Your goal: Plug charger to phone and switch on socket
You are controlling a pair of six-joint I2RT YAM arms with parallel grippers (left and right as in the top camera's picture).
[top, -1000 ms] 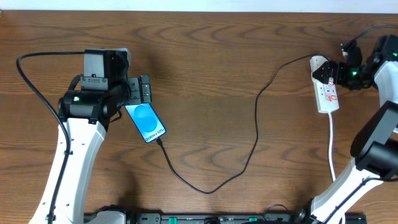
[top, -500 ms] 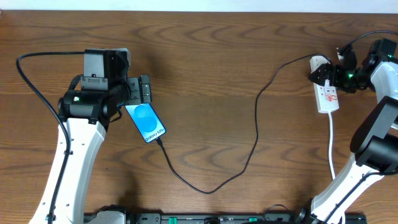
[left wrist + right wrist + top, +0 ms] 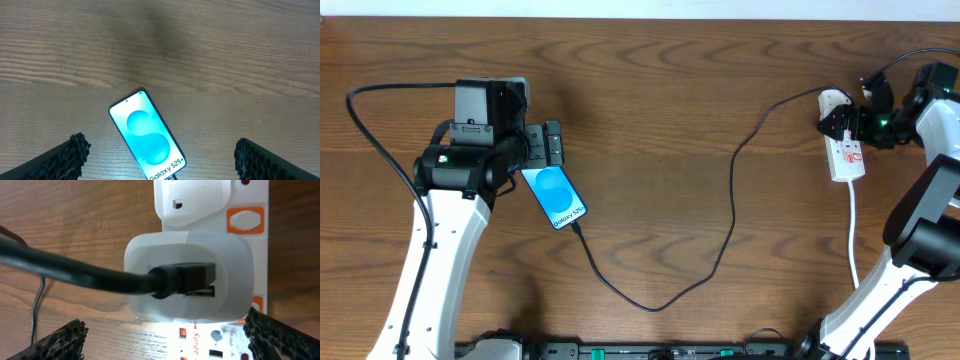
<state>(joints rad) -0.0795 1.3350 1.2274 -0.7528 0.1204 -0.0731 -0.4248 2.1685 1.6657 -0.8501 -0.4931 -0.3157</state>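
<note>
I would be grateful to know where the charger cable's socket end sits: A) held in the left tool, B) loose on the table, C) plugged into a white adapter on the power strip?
C: the right wrist view shows the charger cable entering a white adapter seated on the power strip.

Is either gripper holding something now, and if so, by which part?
Nothing is held. The left gripper is open above the phone; the right gripper is open over the charger in the socket.
</note>
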